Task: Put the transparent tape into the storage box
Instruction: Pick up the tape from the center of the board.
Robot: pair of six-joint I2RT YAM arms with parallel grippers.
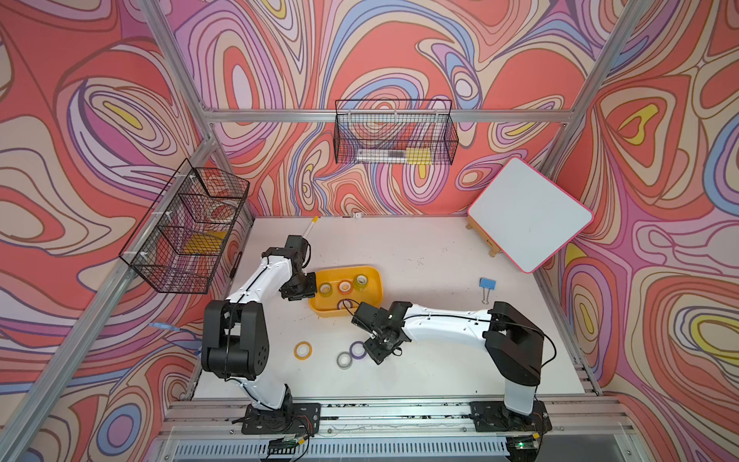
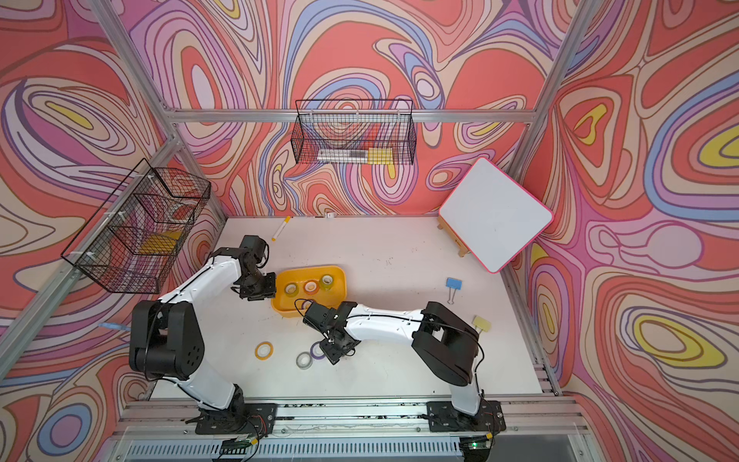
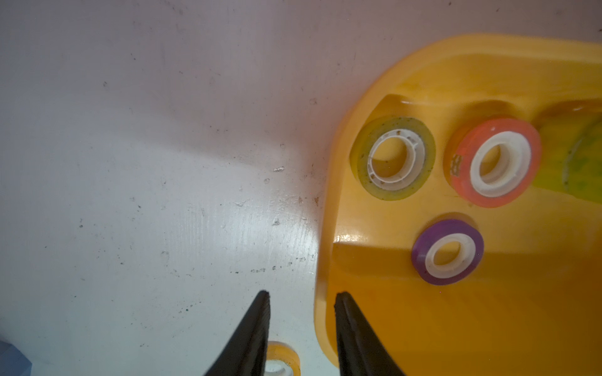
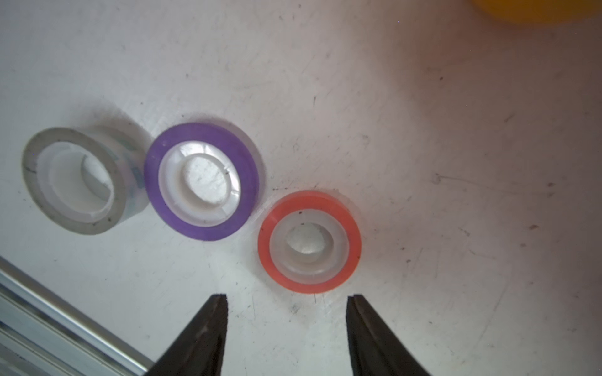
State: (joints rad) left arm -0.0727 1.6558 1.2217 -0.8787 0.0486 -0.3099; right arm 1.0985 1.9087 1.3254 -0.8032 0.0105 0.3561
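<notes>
Transparent tape near the worktop's front edge (just beside purple roll); right gripper spread, empty; left gripper parted over storage box rim.

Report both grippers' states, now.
Left gripper: open, holding nothing, poised at the storage box rim.
Right gripper: open, holding nothing; orange-red tape roll lies just ahead of it.

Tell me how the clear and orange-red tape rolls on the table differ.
The clear tape roll is see-through grey; the orange-red roll is vivid. The orange-red roll lies just ahead of the open right gripper; the clear one sits beyond the purple roll. Both lie flat outside the storage box.
</notes>
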